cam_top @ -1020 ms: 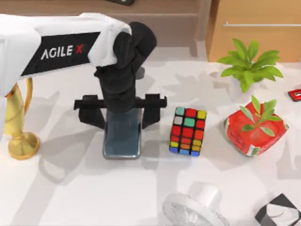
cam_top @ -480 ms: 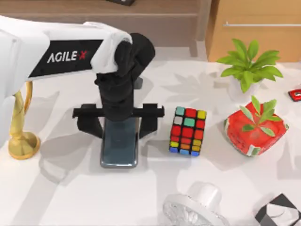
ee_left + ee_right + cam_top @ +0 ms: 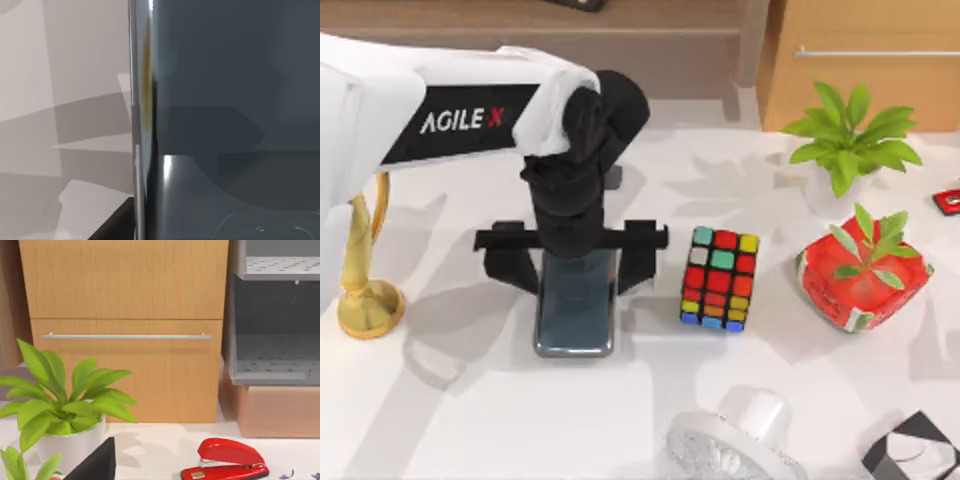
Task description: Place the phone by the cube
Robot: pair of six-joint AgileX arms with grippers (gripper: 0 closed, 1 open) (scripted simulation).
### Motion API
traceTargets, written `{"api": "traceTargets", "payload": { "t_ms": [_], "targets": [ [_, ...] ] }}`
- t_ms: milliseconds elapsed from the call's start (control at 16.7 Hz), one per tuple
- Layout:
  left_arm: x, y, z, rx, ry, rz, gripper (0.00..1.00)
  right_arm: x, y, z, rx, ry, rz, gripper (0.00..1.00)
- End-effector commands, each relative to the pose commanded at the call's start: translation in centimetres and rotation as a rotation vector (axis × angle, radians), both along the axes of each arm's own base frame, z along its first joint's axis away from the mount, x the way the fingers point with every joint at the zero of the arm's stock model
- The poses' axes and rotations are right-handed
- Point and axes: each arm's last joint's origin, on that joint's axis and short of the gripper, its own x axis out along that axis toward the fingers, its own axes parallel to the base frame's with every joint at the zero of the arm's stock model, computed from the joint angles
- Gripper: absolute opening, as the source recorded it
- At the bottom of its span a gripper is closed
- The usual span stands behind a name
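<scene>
The phone [image 3: 575,318] lies flat on the white table, dark glossy face up, its long side parallel to the cube's left side. The cube [image 3: 720,278] stands a short gap to its right. My left gripper [image 3: 572,262] hangs straight over the phone's far end, closed on the phone, with one black finger against each side of it. The left wrist view looks close onto the phone's face [image 3: 225,100] and silver rim. My right arm is parked off to the right by the wooden cabinet, with a dark part of its gripper [image 3: 95,462] in its wrist view.
A gold trophy [image 3: 362,290] stands at the left. At the right are a red pot with a plant [image 3: 863,275], a white potted plant [image 3: 845,150] and a red stapler [image 3: 225,460]. A white round object [image 3: 740,440] and a black-and-white box [image 3: 915,450] sit near the front edge.
Over the last second the phone's near end has come forward and slightly left, and my left arm shifted a little left. Over the last half second almost nothing moved.
</scene>
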Motion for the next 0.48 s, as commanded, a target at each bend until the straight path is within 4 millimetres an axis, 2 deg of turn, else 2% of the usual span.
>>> {"api": "traceTargets", "payload": {
  "t_ms": [240,480],
  "targets": [
    [0.0,0.0,0.0,0.0,0.0,0.0,0.98,0.0,0.0,0.0,0.0,0.0,0.0,1.0],
    [0.0,0.0,0.0,0.0,0.0,0.0,1.0,0.0,0.0,0.0,0.0,0.0,0.0,1.0]
  ]
}}
